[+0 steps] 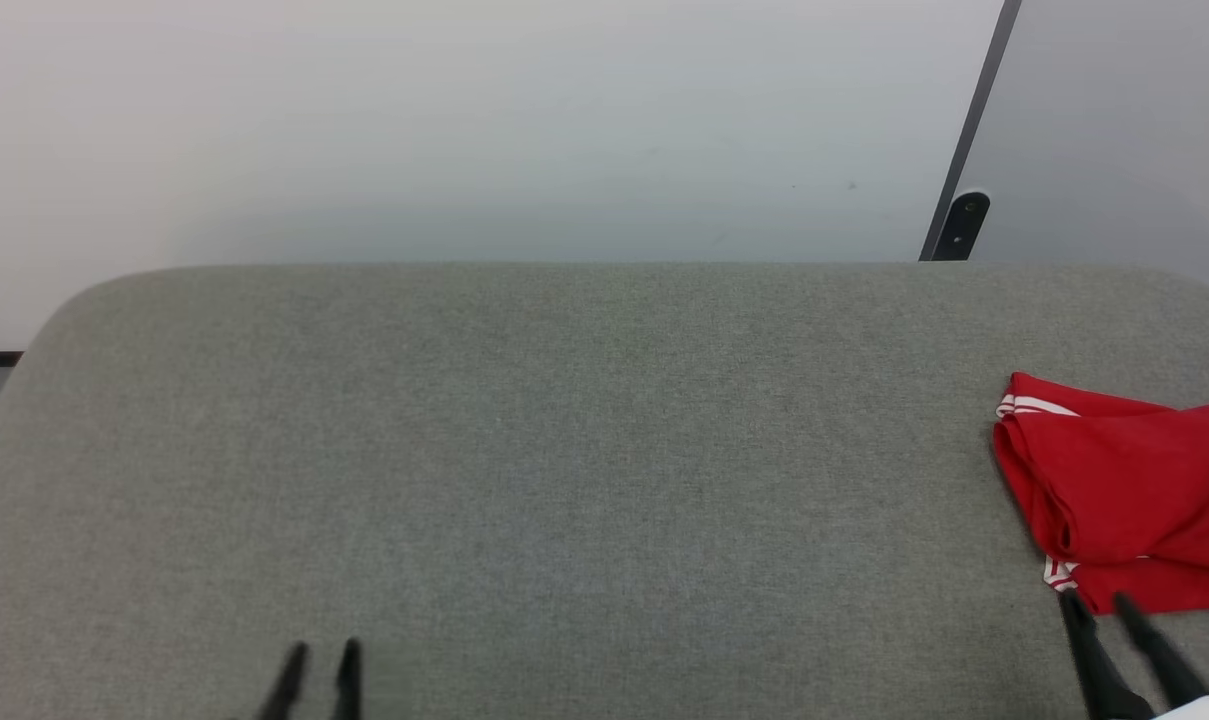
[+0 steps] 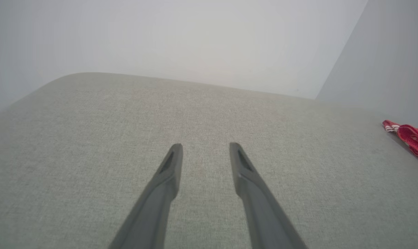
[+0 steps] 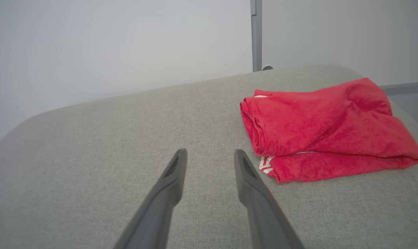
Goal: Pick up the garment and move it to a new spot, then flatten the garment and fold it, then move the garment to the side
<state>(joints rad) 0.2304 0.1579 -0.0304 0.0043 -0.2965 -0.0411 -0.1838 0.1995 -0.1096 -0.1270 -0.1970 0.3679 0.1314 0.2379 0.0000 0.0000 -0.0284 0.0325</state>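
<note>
The left jaws show as two dark fingers (image 1: pixel 289 680) over the near part of the grey fabric-covered counter (image 1: pixel 564 450). They stand fairly wide, with bare grey cloth in the gap and nothing held. In the left wrist view the fingers (image 2: pixel 167 180) point across the counter toward the pale wall (image 1: pixel 464 130) beyond it.

The right jaws stand about as wide, and nothing lies between their fingers (image 1: pixel 1089 650) either. They sit well to the right of the left jaws.

The garment (image 1: pixel 1134 490) lies on the counter just ahead of the right jaws and to their right. It is a folded bundle with its plain red side up. It runs off the right edge of the head view. In the right wrist view the whole garment (image 3: pixel 319 128) shows as a rough rectangle with a rolled fold along the side nearest the jaws. A bit of white-and-red striped trim (image 3: pixel 266 164) peeks out at its near corner, just beside the right-hand finger (image 3: pixel 250 183). Whether finger and cloth touch there I cannot tell. A second bit of striped trim shows at the garment's far corner on the same side.

From the left jaws the garment (image 2: pixel 414 138) is far off to the right and well apart from them.

Beyond the right jaws, past the counter's far edge, a dark upright strip (image 1: pixel 969 130) runs up the wall, with a small dark fitting (image 1: pixel 967 215) at its foot
</note>
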